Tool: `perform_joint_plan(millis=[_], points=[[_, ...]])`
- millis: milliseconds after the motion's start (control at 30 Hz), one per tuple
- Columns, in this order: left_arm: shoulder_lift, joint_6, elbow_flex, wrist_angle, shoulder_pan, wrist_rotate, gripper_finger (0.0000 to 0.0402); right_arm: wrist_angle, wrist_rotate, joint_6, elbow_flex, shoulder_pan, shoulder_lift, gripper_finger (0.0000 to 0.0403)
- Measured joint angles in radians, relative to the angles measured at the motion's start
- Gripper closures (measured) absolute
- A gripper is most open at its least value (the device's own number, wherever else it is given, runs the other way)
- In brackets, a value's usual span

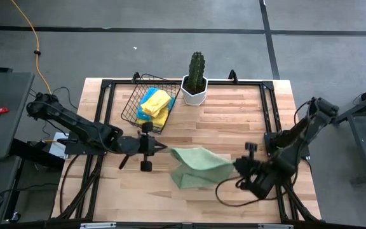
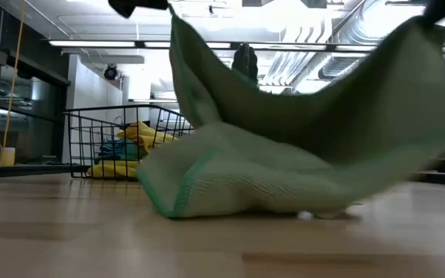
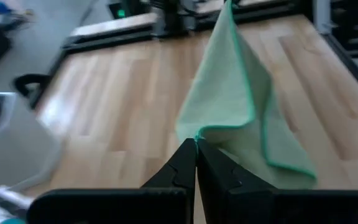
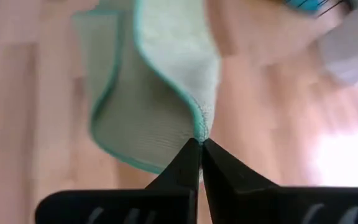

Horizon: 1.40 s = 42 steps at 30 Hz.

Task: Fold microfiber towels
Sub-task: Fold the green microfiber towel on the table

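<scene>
High view: pale green microfiber towel (image 1: 199, 166) slung over counter (image 1: 234, 114) centre | left hand (image 1: 162, 147) clenched on 10 o'clock corner, right hand (image 1: 237, 164) on 3 o'clock corner | risk: thin-edge pinch slipping, fold skewed.

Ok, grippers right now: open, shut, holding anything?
Left gripper: shut on a corner of the pale green towel.
Right gripper: shut on the towel's opposite corner.

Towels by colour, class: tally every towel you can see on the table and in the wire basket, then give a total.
Pale green towel, held up between both hands: 1
Yellow towels in the basket: at least 1; folds hide the exact number
Turquoise blue towel in the basket: 1
Total: at least 3
</scene>
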Motion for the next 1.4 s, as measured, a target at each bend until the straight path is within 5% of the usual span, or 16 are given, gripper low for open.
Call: perform_joint_plan(millis=[433,767,1000,1400], points=[[0.02,0.094,0.376,-0.239,0.11,-0.235,0.0401,-0.244,0.205,-0.224,0.109,-0.225,-0.229,0.0403],[0.044,0.235,0.569,-0.278,0.173,-0.219,0.0401,-0.362,0.345,-0.388,0.391,-0.313,-0.239,0.0403],[0.07,0.243,0.558,-0.395,0.16,-0.219,0.0401,-0.399,0.252,-0.357,0.42,-0.251,-0.229,0.0403],[0.17,0.0,0.457,-0.473,-0.112,-0.193,0.0401,-0.437,-0.028,0.105,0.237,0.028,-0.1,0.0403]])
